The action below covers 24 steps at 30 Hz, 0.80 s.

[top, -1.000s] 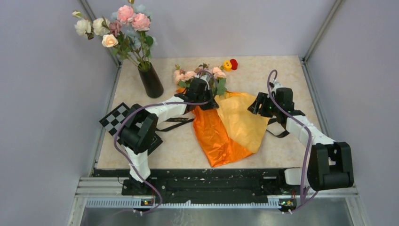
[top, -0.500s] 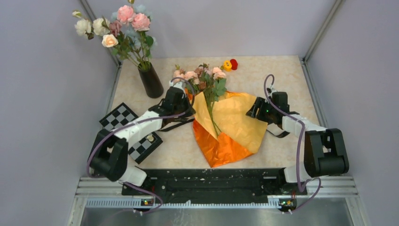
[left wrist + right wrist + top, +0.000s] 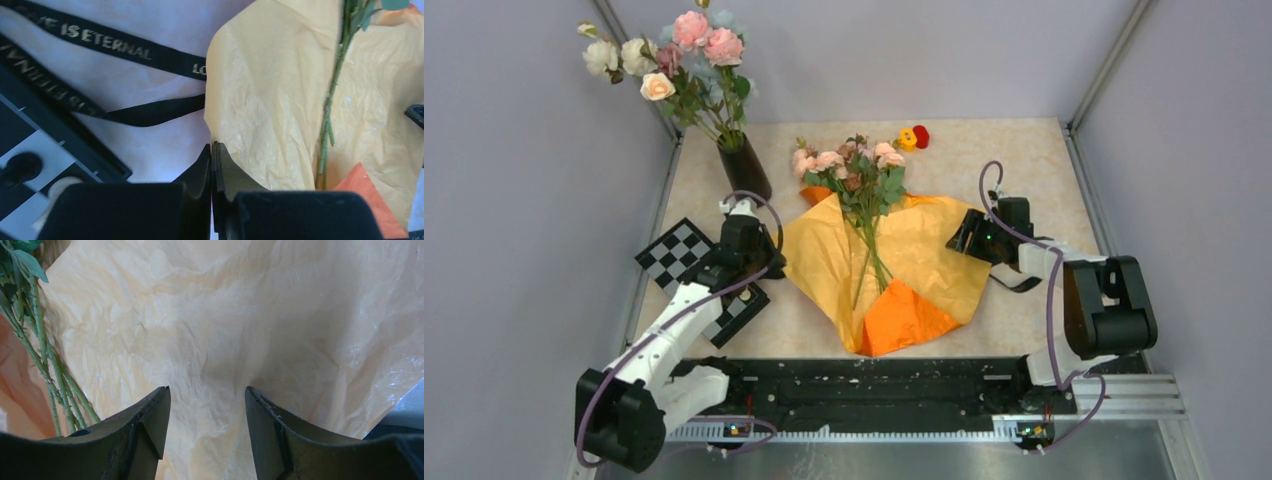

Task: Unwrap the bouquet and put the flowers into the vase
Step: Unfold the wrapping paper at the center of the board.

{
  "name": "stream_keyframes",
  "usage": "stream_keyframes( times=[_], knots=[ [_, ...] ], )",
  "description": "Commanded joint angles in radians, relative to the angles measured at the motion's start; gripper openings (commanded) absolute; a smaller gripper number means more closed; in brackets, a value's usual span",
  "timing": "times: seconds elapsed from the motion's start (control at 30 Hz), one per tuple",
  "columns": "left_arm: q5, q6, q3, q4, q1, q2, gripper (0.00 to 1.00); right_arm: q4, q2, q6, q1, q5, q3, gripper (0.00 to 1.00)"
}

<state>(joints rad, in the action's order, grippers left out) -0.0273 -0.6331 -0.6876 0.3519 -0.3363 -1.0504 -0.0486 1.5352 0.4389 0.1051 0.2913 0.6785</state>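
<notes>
Our left pincer (image 3: 212, 150) is clamped shut on the edge of the orange paper (image 3: 924, 255); our right pincer (image 3: 206, 392) gapes over its far side. Between them lie the flowers (image 3: 856, 185); the vase (image 3: 746, 172) stands beyond the left.

So the setup's basically a little booth. Plain pale grey walls box it in on 3 sides: back wall (image 3: 904, 50), left wall (image 3: 514, 250), right wall (image 3: 1204, 150). There are 2 silver metal posts (image 3: 1114, 60) running up the back corners. The table (image 3: 1044, 150) has a beige, marble-look top, with a black rail (image 3: 874, 375) along its near edge and a ribbed metal strip (image 3: 874, 430) below that. Lighting is soft and even with barely any shadows, and I can't spot any windows.
</notes>
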Motion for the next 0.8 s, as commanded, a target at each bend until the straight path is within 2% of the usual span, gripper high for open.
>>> stream_keyframes(
  times=[0.0,0.33,0.53,0.77],
  knots=[
    [-0.074,0.041,0.022,0.137,0.028,0.084,0.0,-0.017,0.038,-0.015,0.009,-0.033,0.001,0.58],
    [-0.222,0.008,0.02,0.355,0.033,0.206,0.0,0.003,0.068,-0.019,0.008,-0.066,0.01,0.58],
    [-0.262,-0.038,0.027,0.384,0.033,0.287,0.0,0.041,0.067,-0.022,0.01,-0.129,0.018,0.58],
    [-0.269,-0.157,-0.007,0.487,0.033,0.347,0.0,0.046,0.038,-0.008,0.009,-0.201,0.006,0.59]
  ],
)
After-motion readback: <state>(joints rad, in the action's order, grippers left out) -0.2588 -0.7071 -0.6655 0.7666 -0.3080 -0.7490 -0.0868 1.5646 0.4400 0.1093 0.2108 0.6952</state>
